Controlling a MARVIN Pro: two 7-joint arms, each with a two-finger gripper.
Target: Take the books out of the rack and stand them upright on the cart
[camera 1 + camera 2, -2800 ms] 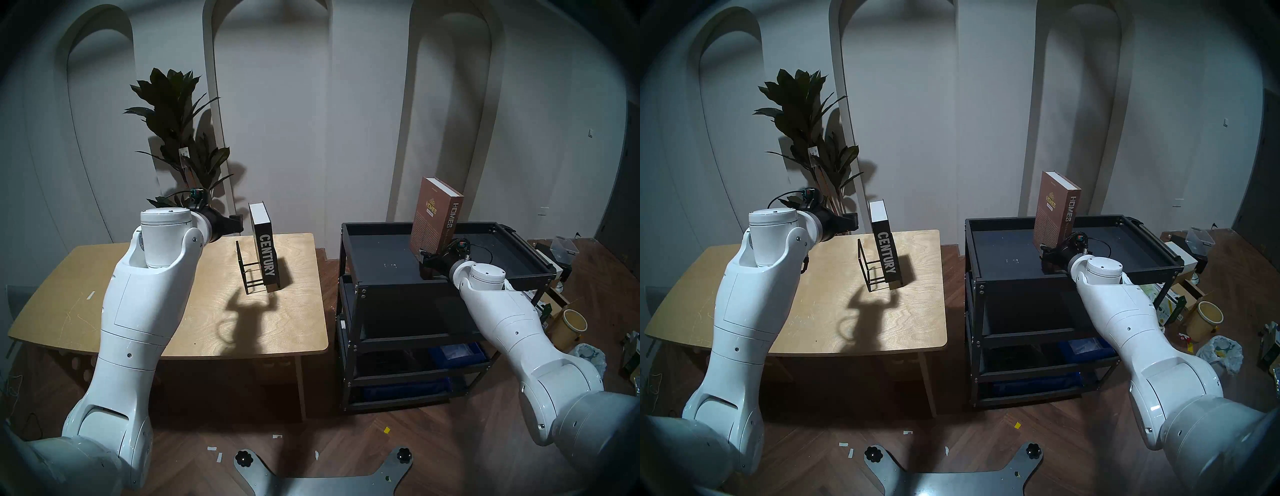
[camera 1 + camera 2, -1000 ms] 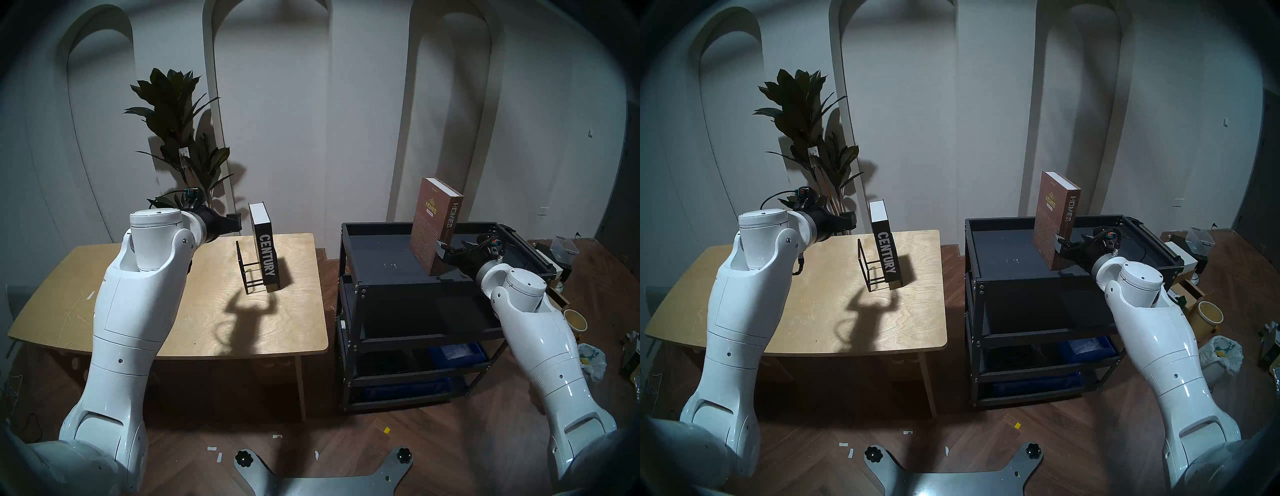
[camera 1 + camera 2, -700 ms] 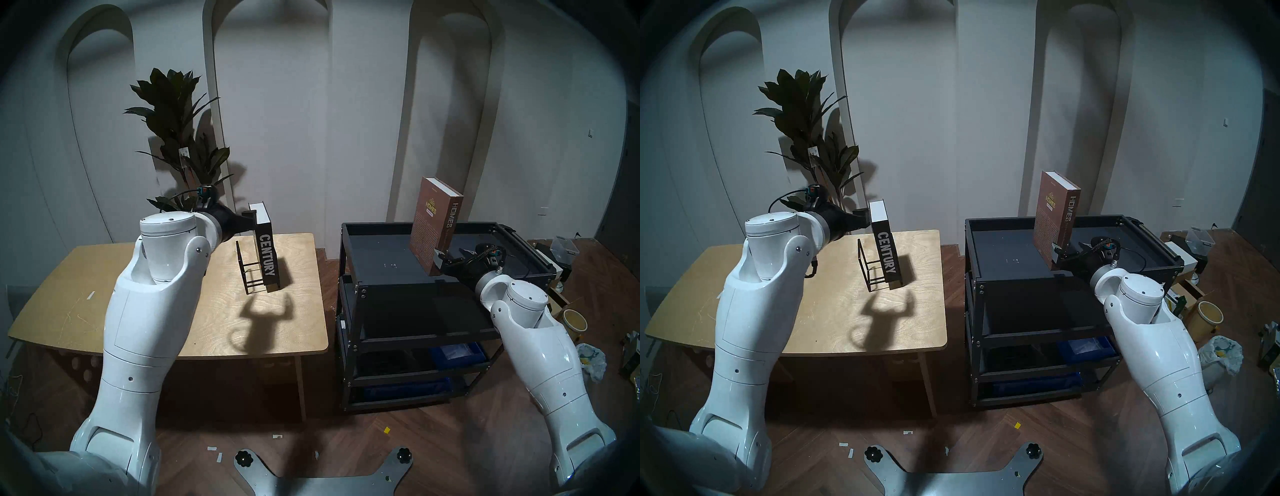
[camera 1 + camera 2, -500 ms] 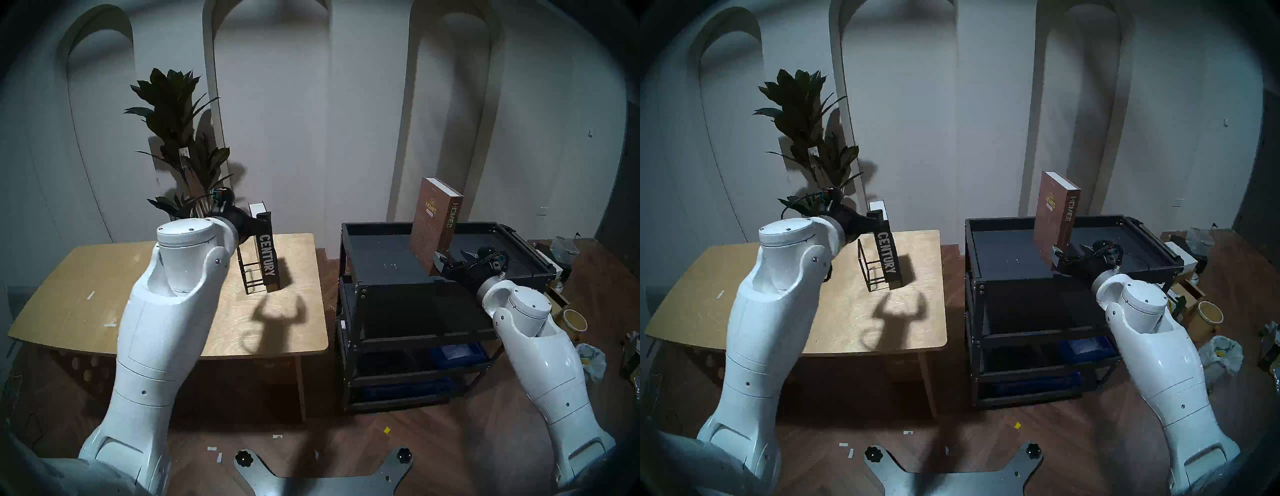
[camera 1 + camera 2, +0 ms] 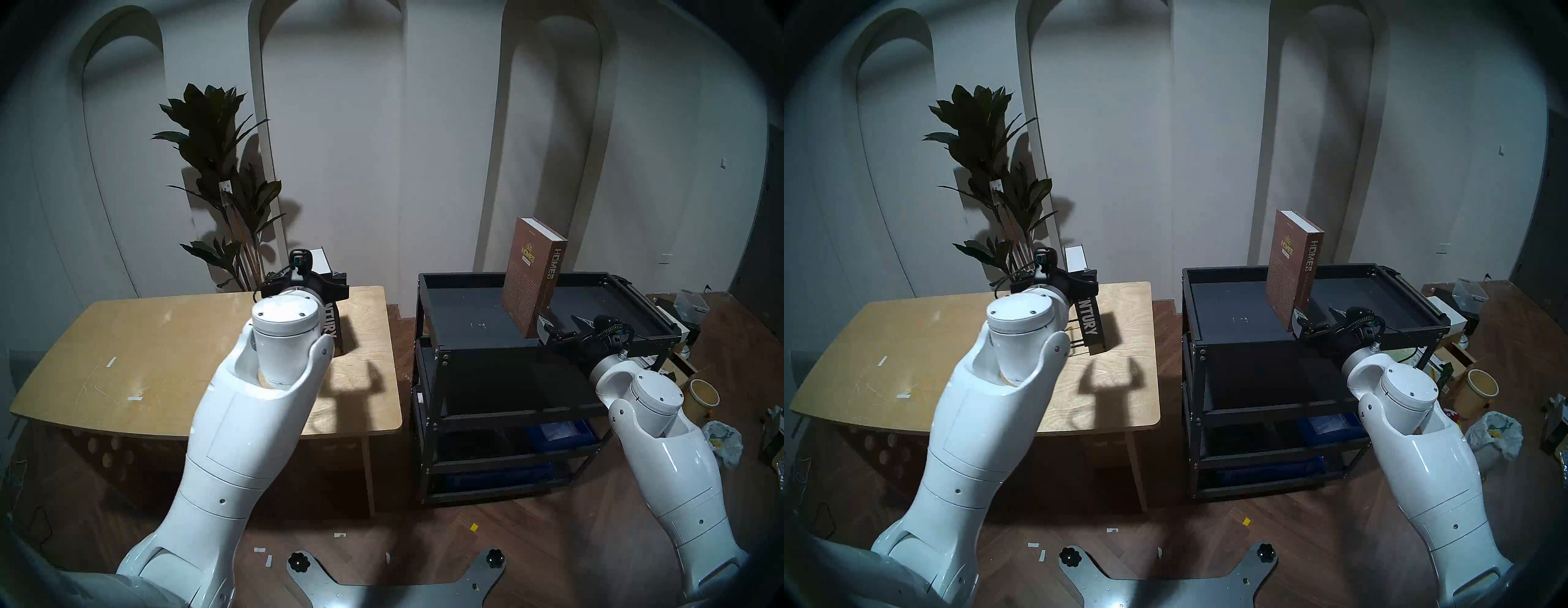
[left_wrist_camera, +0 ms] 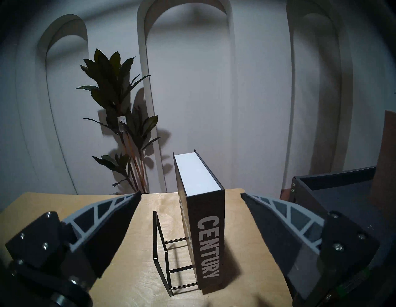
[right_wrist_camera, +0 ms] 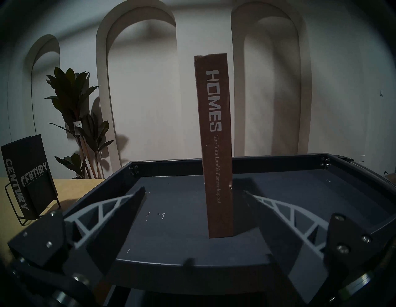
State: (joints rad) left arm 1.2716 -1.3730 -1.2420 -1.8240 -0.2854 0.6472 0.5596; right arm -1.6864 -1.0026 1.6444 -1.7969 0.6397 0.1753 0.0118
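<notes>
Books split between two places. Brown book [image 7: 217, 145] lettered "HOMES" standing upright on top shelf of black cart [image 7: 192, 260], spine facing right wrist camera, nothing gripping it. Black book [image 6: 204, 231] lettered "CENTURY" standing in wire rack [image 6: 165, 257] on wooden table [image 5: 140, 339], at right end of rack, white page edges on top. Rest of rack empty.

Left gripper [image 6: 190, 194] level with upper part of black book, fingers [image 6: 111, 216] spread wide, one on each side of book, well apart from covers; holding nothing. In head views, left wrist covering first letters of spine, only "NTURY" readable.

Right gripper [image 7: 195, 191] at near edge of cart shelf, fingers [image 7: 285, 216] wide apart, brown book between them in wrist view but not touched; holding nothing. In head view, right gripper [image 5: 560, 329] just beside lower right corner of brown book.

Potted plant [image 5: 220, 178] behind table, against white wall with arched niches.
</notes>
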